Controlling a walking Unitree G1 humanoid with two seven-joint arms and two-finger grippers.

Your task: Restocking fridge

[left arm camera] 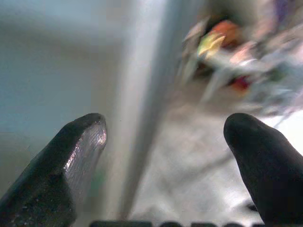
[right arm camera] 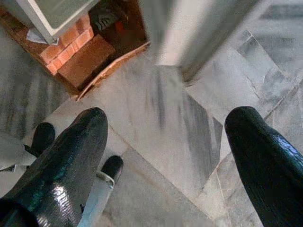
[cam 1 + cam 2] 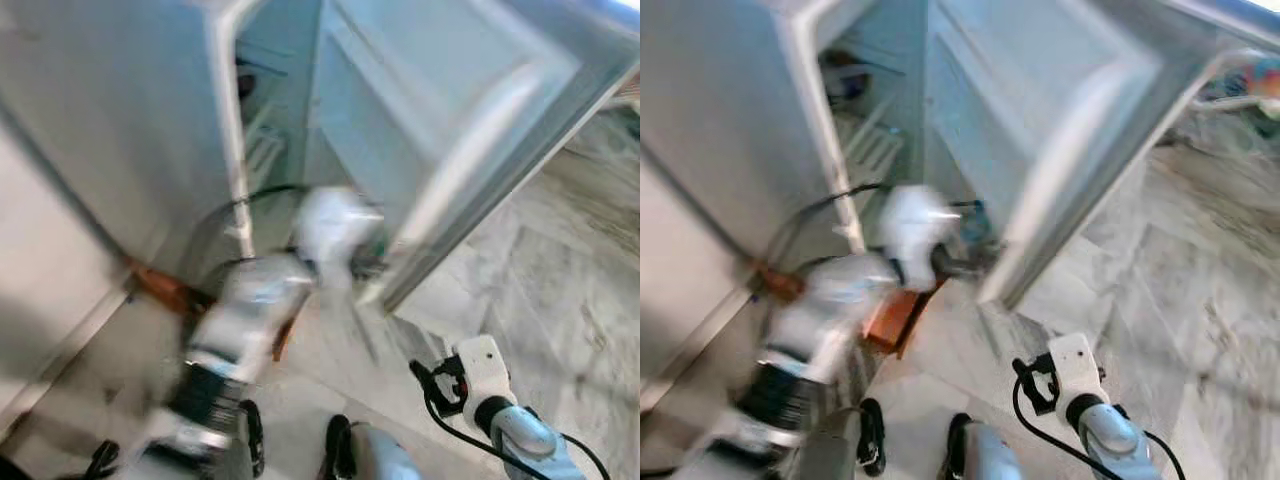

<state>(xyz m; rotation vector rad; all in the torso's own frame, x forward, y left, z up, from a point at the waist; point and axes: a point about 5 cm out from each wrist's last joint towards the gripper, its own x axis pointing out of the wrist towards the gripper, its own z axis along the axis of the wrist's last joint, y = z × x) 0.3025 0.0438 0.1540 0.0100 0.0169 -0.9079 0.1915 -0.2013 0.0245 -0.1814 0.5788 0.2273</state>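
- Reaching up from 7 o'clock of the head view, the left arm puts the left gripper (image 3: 365,262) at the lower edge of the fridge door (image 3: 470,130), near centre frame; all of it is motion-blurred
- Left wrist view: both fingers (image 1: 75,156) spread wide with nothing between them, the door edge (image 1: 147,94) running up between them and a blurred clutter of colourful items (image 1: 227,52) at 1 o'clock beyond
- Right gripper (image 2: 163,156) hangs over the marble floor (image 2: 175,118), fingers released and empty; bricks (image 2: 75,52) under the fridge at 11 o'clock
- Door stands open, swung toward 2 o'clock; wire shelves (image 3: 262,150) show inside the fridge (image 3: 110,130) at 11 o'clock
- No stock item is in either gripper, and none can be made out near the fridge
- Judgement: the door is stiff, smooth and heavy on its hinge; its free edge is the best hold, since the flat face would slip under the fingers
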